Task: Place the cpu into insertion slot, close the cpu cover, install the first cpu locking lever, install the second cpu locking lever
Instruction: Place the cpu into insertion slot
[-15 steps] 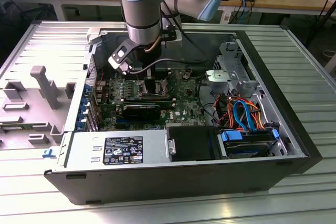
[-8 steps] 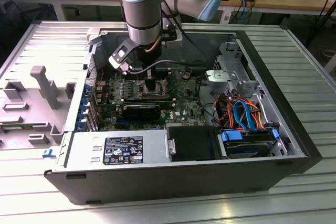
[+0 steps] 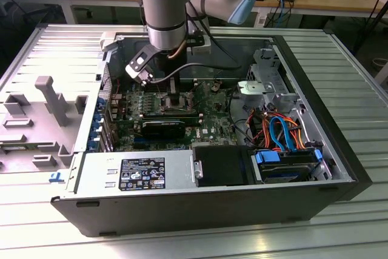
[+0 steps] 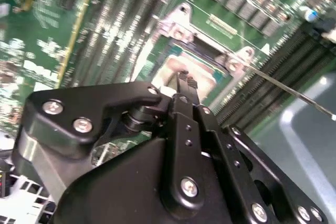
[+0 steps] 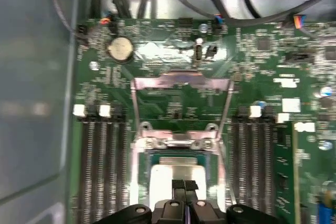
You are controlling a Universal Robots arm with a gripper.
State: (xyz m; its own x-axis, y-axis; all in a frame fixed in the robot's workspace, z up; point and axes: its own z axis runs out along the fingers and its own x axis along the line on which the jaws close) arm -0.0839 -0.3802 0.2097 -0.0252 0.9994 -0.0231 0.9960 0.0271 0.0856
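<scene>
Claw (pinched closed) over cpu middle, off edges.

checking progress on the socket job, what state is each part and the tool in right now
cpu: seated in the slot, silver top up
insertion slot: filled by the cpu, uncovered
cpu cover: swung open, clear of the cpu
locking lever: unlatched, sticking out from the socket
tool: shut, tips just above the cpu
</scene>
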